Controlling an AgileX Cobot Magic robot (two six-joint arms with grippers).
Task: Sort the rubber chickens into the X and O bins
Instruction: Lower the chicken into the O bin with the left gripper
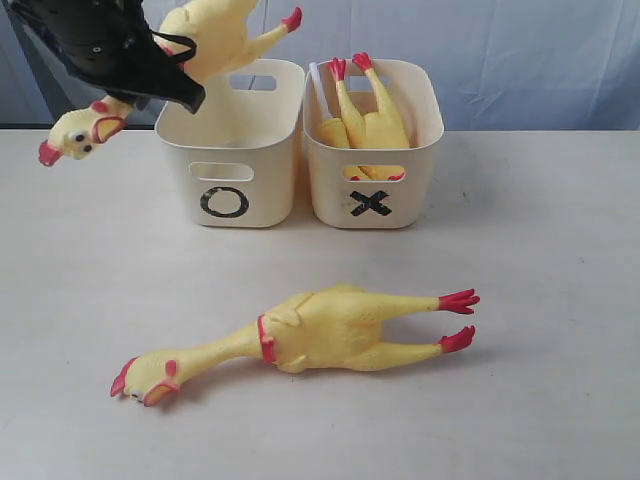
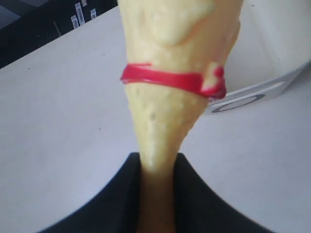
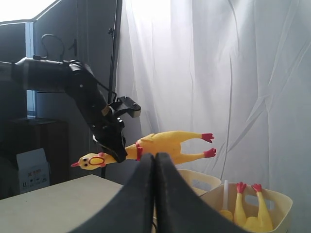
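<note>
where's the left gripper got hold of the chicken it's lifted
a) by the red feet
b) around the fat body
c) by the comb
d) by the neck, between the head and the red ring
d: the left gripper is shut on the lifted rubber chicken at its thin neck, on the head side of the red neck ring, with the body and feet hanging free.
</note>
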